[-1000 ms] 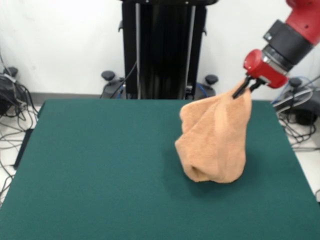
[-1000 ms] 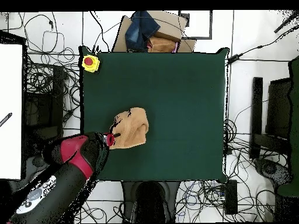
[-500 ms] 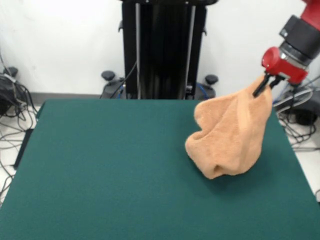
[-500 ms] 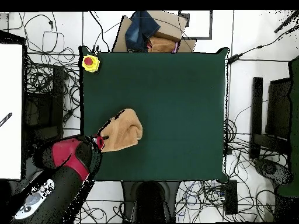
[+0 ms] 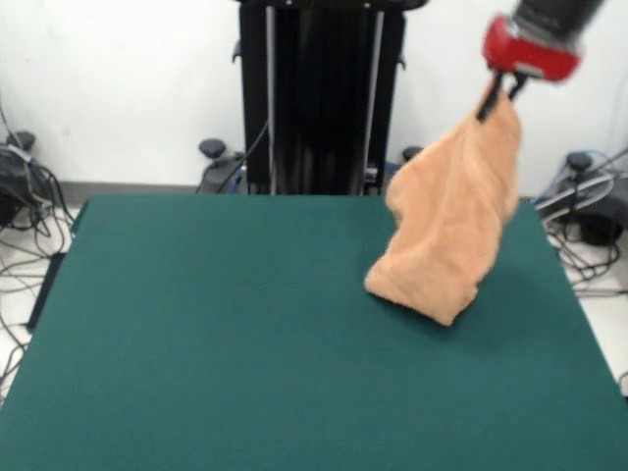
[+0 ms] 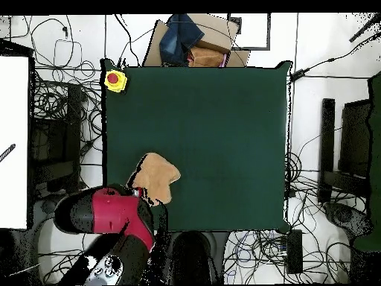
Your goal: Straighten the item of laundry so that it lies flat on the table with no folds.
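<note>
Peach terry towel (image 5: pixel 453 224) hangs bunched from the gripper (image 5: pixel 498 90), which is clamped on its top corner, over the right side of the table (image 5: pixel 196 334).
To do well, the lift should go on until the cloth hangs free, then lay it down slowly. Compared with earlier, the gripper is higher and the towel's lower end barely touches the green cover.

Red wrist housing (image 5: pixel 530 51) under a black cuff, thin black pincer (image 5: pixel 498 90) fingers below
</note>
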You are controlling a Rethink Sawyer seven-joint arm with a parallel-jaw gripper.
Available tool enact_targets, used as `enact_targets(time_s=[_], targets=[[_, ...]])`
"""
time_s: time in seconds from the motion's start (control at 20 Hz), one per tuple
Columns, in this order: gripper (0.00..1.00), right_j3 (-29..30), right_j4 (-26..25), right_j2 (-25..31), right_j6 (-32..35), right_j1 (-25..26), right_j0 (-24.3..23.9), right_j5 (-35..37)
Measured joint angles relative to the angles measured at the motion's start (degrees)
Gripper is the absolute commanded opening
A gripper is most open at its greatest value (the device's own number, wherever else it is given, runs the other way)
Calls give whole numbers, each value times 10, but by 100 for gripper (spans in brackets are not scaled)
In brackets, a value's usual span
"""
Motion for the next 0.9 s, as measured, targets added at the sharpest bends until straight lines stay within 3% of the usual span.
enact_targets(time_s=[0.2, 0.4, 0.55, 0.8, 0.9], targets=[[0, 37, -56, 18, -25, -102, -51, 46], [0, 40, -96, 37, -57, -171, -88, 109], [0, 38, -116, 49, -79, -199, -113, 134], [0, 31, -165, 84, -144, -237, -197, 141], [0, 31, -189, 113, -189, -244, -264, 128]])
